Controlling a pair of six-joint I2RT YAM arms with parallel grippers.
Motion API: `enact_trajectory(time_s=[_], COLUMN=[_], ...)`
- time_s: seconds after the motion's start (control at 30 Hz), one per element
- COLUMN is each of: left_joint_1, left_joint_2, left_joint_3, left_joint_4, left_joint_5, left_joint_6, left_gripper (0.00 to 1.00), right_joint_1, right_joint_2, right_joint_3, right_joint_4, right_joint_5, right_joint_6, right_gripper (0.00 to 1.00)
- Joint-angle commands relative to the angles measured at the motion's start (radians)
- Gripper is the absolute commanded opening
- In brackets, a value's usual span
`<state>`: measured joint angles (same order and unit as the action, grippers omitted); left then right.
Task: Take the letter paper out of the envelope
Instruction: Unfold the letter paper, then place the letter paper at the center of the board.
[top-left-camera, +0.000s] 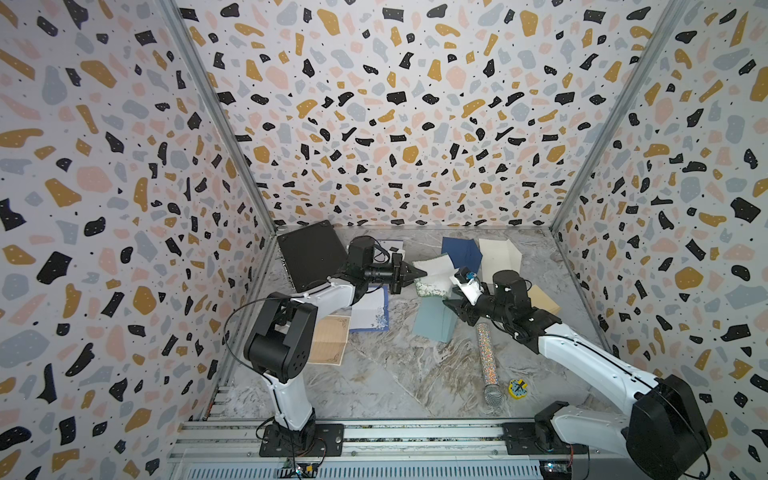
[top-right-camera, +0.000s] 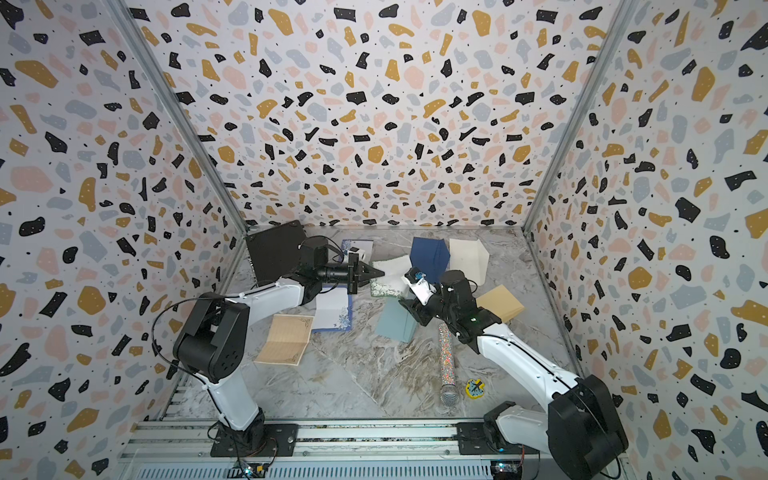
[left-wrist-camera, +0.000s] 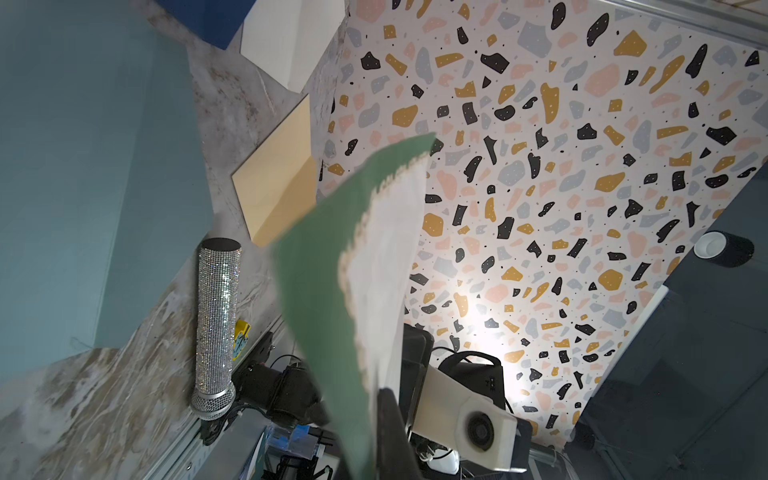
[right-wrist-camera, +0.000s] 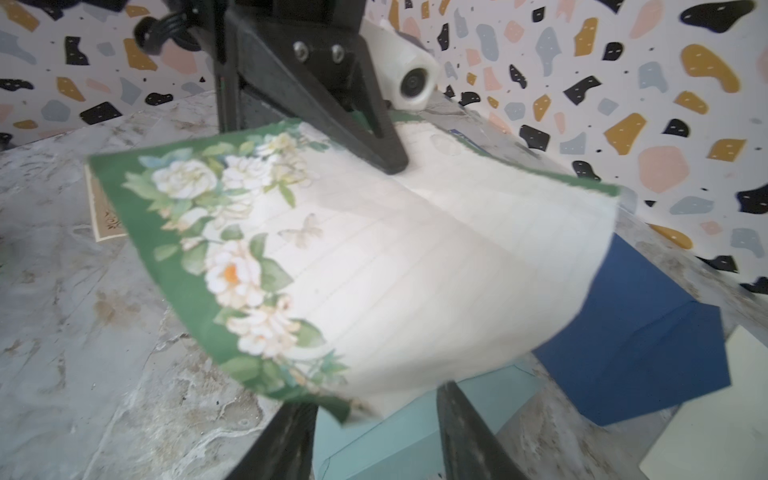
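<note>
Left gripper (top-left-camera: 419, 272): we find the jaws clamped on the letter paper's (top-left-camera: 434, 270) edge.
Letter paper: floral, green-bordered, held above the table (top-left-camera: 395, 374), outside the envelope (top-left-camera: 434, 323).
Envelope: teal, flat on the table.
Right gripper (top-left-camera: 452, 300): jaws apart — just under the paper's free edge.

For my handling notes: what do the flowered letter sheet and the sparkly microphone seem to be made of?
Flowered letter sheet: probably thin matte paper; it bends and sags, and carries printed lines and flowers.
Sparkly microphone: the handle is covered in tiny glittering stones or sequins, perhaps plastic rhinestones; the silvery mesh head looks like metal.
</note>
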<state>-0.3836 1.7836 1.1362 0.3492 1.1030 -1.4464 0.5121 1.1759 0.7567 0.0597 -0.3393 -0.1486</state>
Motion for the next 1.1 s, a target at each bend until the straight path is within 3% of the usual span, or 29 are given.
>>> enact_trajectory(time_s=[0.0,0.07,0.17,0.33,0.6,1.07], left_joint_1=[0.011,0.009,0.011,-0.016,-0.058,-0.142], left_joint_2=[-0.085,-0.092,-0.108,-0.155,-0.191,-0.235], left_joint_3=[0.096,0.109,0.049,-0.111,-0.304,-0.393], left_joint_4=[-0.476,-0.616,-0.625,-0.629,-0.502,-0.629], left_joint_5=[-0.072,-0.102,-0.121,-0.196,-0.320,-0.538], left_joint_6=[0.442,0.564,0.635,0.765,0.815,0.914], left_gripper=[0.00,0.00,0.00,0.00,0.00,0.00], right_joint_1=[0.001,0.000,-0.001,-0.001,-0.002,-0.001], right_joint_2=[-0.121,-0.162,-0.226,-0.235,-0.225,-0.217], right_joint_3=[-0.005,-0.010,-0.020,0.000,-0.008,-0.035], right_joint_4=[-0.024,-0.076,-0.142,-0.219,-0.254,-0.272], right_joint_5=[0.147,0.224,0.297,0.247,0.187,0.160], right_joint_6=[0.168,0.259,0.390,0.501,0.523,0.523], right_gripper=[0.54,0.55,0.60,0.62,0.60,0.60])
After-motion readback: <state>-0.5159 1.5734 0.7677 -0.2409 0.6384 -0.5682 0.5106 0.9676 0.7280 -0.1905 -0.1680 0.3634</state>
